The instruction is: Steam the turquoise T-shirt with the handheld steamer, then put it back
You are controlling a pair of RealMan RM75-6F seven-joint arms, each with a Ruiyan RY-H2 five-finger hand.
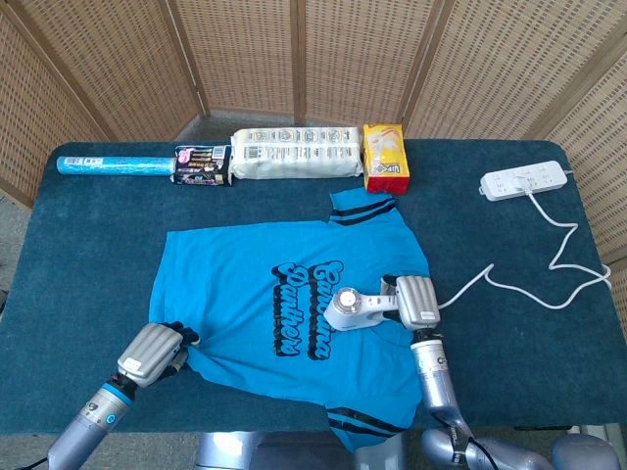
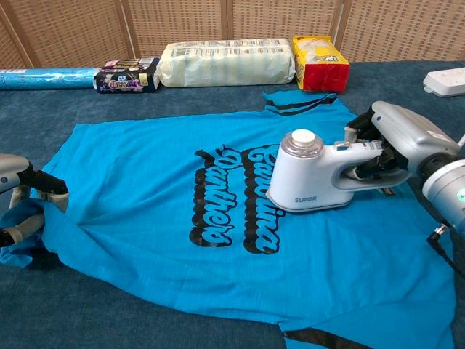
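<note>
The turquoise T-shirt (image 1: pixel 255 255) (image 2: pixel 145 167) lies flat on the table, its black lettering facing up. My right hand (image 1: pixel 415 302) (image 2: pixel 399 138) grips the handle of the white handheld steamer (image 1: pixel 351 308) (image 2: pixel 309 174), whose base rests on the shirt at the right end of the lettering. My left hand (image 1: pixel 154 354) (image 2: pixel 16 196) pinches a corner of the shirt's hem at the near left, where the cloth is bunched up.
Along the far edge lie a blue roll (image 1: pixel 113 165), a dark packet (image 1: pixel 202 164), a white pack of rolls (image 1: pixel 294 154) and a yellow-red pack (image 1: pixel 385 155). A white power strip (image 1: pixel 524 180) sits far right, its cable (image 1: pixel 549 264) snaking toward the steamer. Wicker screens stand behind.
</note>
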